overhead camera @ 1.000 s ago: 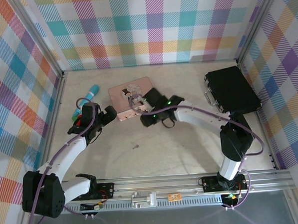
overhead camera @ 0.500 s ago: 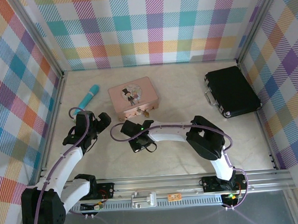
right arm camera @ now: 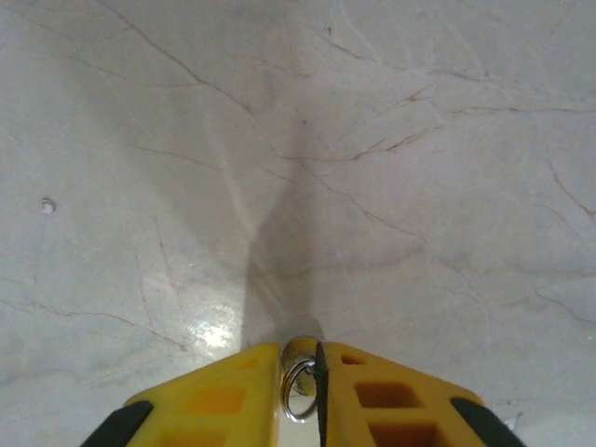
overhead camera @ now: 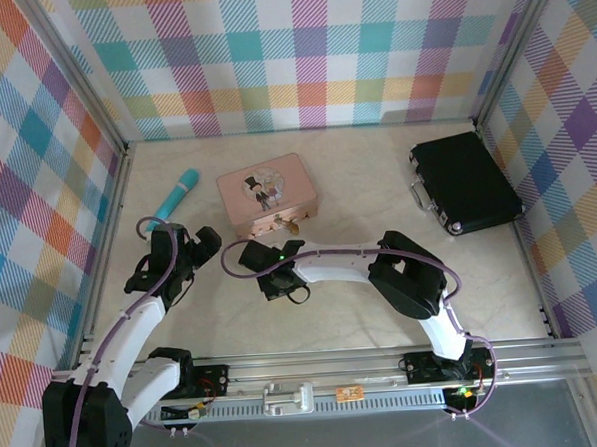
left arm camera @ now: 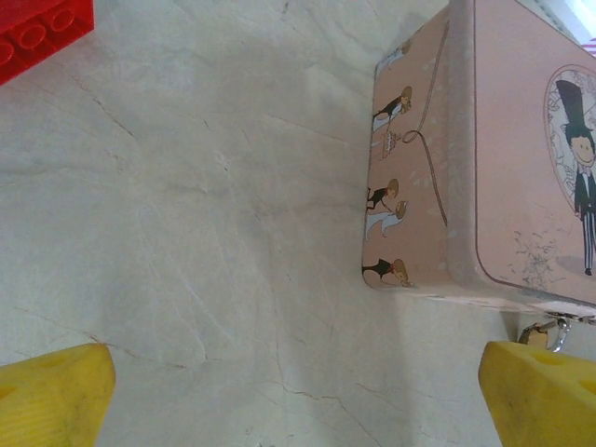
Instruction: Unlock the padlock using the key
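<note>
Stage: key pickup. Unlocking not begun.

Find the key (right arm camera: 299, 384) on the desk (right arm camera: 279, 140), front of centre, apart from the padlock (overhead camera: 292, 225). Note its ring and thin blade in the narrow gap of the right jaws, tips down at the desk surface. Judge the grip as made or close to made; cannot confirm a firm hold. No lift visible.

Find the padlock at the near edge of the tin (overhead camera: 267, 195), hanging at the clasp. In the left wrist view, look for a brass corner and a metal loop beside a yellow fingertip (left arm camera: 545, 391). Too small to read the shackle; treat as locked, with no key in it.

Note the left jaws spread wide, holding nothing, raised over the desk beside the tin's left side.

Left to do, by judgement: lift the key, carry to the padlock, steady the padlock, probably with the left jaws, insert, turn, free the shackle. Mind the key's small size: easy to slip or twist in the grip.
</note>
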### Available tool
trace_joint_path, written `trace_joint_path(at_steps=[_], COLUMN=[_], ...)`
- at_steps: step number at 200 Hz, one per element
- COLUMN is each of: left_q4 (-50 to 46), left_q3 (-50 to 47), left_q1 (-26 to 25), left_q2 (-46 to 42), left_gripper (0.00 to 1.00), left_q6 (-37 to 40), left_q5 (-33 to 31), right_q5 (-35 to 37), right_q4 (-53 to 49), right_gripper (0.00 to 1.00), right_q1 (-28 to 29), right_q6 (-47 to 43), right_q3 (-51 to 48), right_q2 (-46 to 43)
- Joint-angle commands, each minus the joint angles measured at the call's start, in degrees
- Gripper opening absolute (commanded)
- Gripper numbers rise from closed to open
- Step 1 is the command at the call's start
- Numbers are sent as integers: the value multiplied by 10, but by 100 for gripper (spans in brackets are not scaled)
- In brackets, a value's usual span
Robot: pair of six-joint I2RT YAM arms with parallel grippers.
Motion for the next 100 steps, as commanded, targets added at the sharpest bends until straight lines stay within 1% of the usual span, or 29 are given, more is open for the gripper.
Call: trace_joint_path(at_steps=[1, 37, 62, 68, 87, 100], left_q4=[-14, -6, 5, 31, 55, 71], left_q3=[-3, -9, -19, -22, -27, -31], left_q1=[5, 5, 4, 4, 1, -6], left_q2=[-16, -42, -58, -59, -60, -61], left_gripper=[100, 100, 100, 100, 100, 100], left_q6=[14, -2, -24, -29, -53, -70], left_q5=[13, 40, 98, 115, 155, 165], right_q5=[26, 36, 10, 1, -17, -16], right_q4=[-6, 20, 53, 65, 102, 111], right_gripper=[14, 10, 2, 1, 0, 0], right_q1=[5, 2, -11, -18, -40, -53], right_q6=[29, 37, 50, 56, 66, 65], right_q3=[-16, -55, -94, -108, -157, -184], right_q2=[-5, -42, -74, -84, -129, -164])
